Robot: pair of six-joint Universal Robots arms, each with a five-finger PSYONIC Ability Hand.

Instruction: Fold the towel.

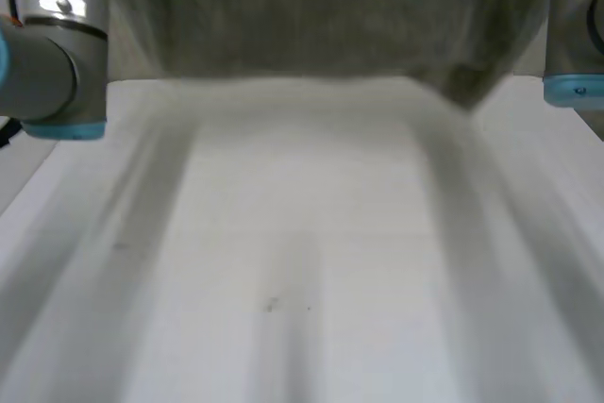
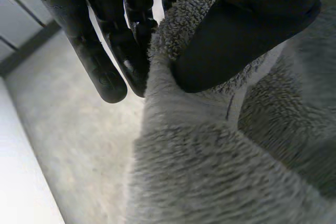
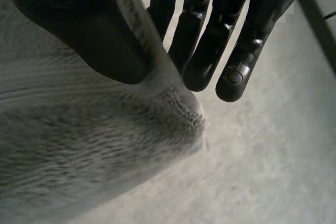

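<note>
1. The towel hangs lifted over the far part of the table, spread left to right.
2. Left hand — thumb and fingers pinch the towel's edge.
3. Right hand — pinches a corner.

White table, small dark speck on it

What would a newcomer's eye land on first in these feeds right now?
The grey towel is held up wide between the left arm and the right arm, its lower edge hanging above the white table. In the left wrist view the left hand pinches the fluffy cloth between thumb and fingers. In the right wrist view the right hand does likewise beside a corner.
</note>
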